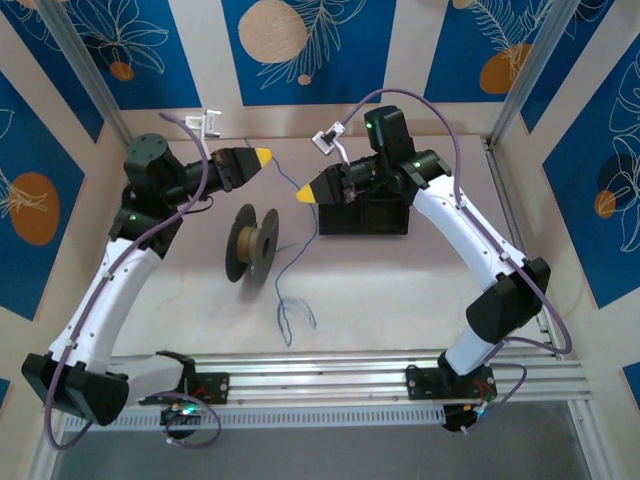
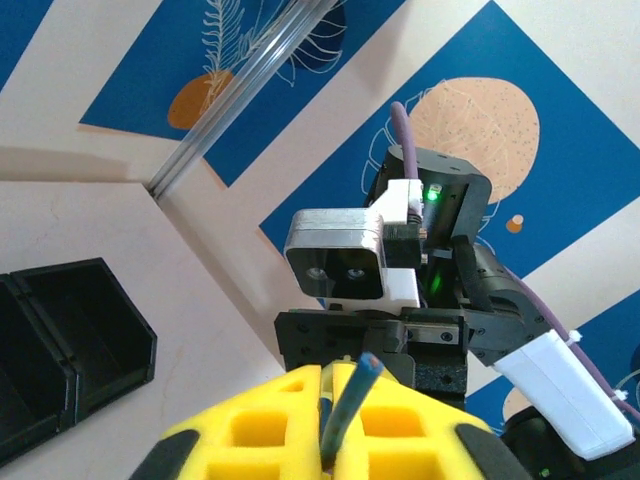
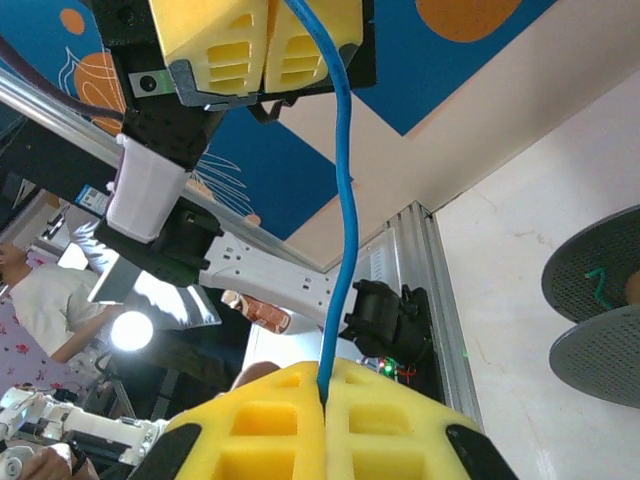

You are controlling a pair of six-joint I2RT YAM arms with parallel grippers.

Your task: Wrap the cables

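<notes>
A thin blue cable (image 1: 283, 262) runs between both grippers and trails down onto the table toward the front. My left gripper (image 1: 265, 155) points right, high over the table. In the left wrist view its yellow fingers (image 2: 270, 420) stand almost together on the cable's cut end (image 2: 357, 392). My right gripper (image 1: 303, 195) faces it from the right and is shut on the same blue cable (image 3: 342, 230) a short way along. In the right wrist view the cable rises from my right gripper (image 3: 325, 375) to the left gripper (image 3: 268, 70). A green cable (image 3: 598, 287) shows on the spool.
A black spool (image 1: 250, 243) stands on edge just left of the hanging cable, and in the right wrist view it sits at the right (image 3: 580, 262). A black tray (image 1: 372, 222) lies under the right arm, and shows on the left in the left wrist view (image 2: 70, 335). The aluminium rail (image 1: 330, 375) lines the front edge.
</notes>
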